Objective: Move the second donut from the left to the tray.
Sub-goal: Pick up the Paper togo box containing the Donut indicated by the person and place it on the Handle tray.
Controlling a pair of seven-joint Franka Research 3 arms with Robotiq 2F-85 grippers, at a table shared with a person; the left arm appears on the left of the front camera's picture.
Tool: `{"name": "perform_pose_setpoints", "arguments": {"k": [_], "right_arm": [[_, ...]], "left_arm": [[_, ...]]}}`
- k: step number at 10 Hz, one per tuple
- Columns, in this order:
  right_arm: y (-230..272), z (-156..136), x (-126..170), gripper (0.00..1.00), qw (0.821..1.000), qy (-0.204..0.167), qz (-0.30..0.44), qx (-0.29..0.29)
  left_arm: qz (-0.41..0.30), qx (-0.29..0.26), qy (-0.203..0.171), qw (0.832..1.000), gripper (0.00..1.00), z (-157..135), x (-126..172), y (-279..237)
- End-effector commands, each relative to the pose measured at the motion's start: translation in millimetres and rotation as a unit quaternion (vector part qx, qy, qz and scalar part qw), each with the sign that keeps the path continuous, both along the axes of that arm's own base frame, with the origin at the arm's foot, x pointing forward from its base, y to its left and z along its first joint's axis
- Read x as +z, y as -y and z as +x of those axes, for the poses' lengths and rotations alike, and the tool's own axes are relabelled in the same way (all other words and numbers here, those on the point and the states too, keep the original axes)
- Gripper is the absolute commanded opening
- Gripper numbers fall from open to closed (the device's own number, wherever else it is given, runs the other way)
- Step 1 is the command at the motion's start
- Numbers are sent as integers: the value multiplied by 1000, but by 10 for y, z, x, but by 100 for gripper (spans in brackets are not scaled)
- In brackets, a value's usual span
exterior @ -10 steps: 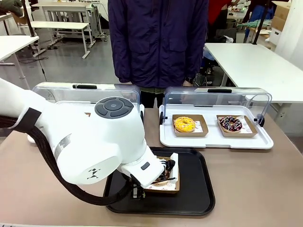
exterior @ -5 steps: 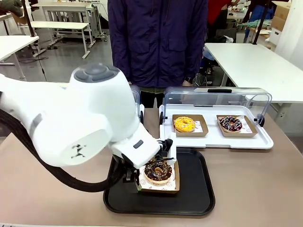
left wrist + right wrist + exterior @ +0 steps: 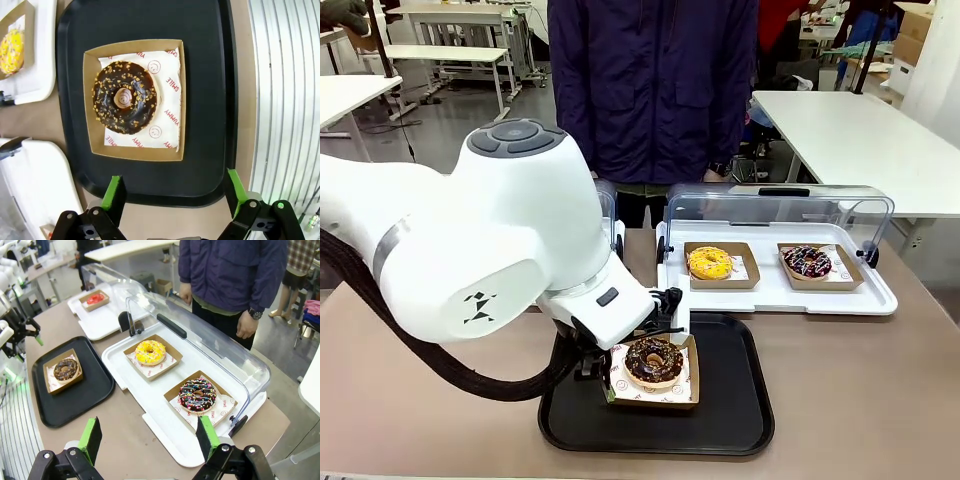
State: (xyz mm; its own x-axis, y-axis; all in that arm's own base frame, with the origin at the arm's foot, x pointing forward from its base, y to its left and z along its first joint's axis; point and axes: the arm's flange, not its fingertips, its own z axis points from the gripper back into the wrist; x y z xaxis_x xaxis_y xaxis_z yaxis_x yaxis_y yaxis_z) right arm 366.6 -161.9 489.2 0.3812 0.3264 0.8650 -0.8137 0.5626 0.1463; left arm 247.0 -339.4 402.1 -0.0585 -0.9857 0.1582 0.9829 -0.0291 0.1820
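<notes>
Left gripper (image 3: 174,192): its jaws are standing wide apart and gripping nothing; in the left wrist view the two green pads (image 3: 113,192) are rising from the bottom edge, spread on either side of the near rim of the tray, with the donut lying free beyond them.
Left arm (image 3: 490,260): in the front view it is reaching in from the left, its big white joint hanging over the left part of the tray and hiding that edge.
Chocolate donut (image 3: 653,361): it is sitting in its brown cardboard holder (image 3: 656,392), on white printed paper, inside the tray; the holder is resting flat near the tray's middle, and the icing is showing pale flecks.
Tray (image 3: 732,400): black, low-rimmed, lying on the brown worktop (image 3: 860,390) just in front of the white trays.
Right gripper (image 3: 147,440): its jaws are spread wide and holding nothing, hanging above the worktop's edge, well apart from the black tray.
White tray on the right (image 3: 775,295): its clear lid (image 3: 780,205) is standing raised; it is carrying a yellow donut (image 3: 710,262) and a sprinkled chocolate donut (image 3: 807,262), each in its own cardboard holder, side by side.
White tray on the left (image 3: 102,320): in the right wrist view it is holding a red donut (image 3: 95,298) in a holder.
Person (image 3: 655,90): standing at the far side of the worktop in a dark blue jacket, one hand (image 3: 246,326) hanging by the side.
</notes>
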Motion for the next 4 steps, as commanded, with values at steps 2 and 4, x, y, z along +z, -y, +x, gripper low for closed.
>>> {"name": "perform_pose_setpoints", "arguments": {"k": [2, 4], "right_arm": [[1, 40, 15, 100, 1000, 19, 7, 4], [1, 40, 15, 100, 1000, 19, 7, 4]], "left_arm": [[-2, 4, 7, 1000, 100, -9, -35, 18], [-2, 4, 7, 1000, 100, -9, -35, 18]]}}
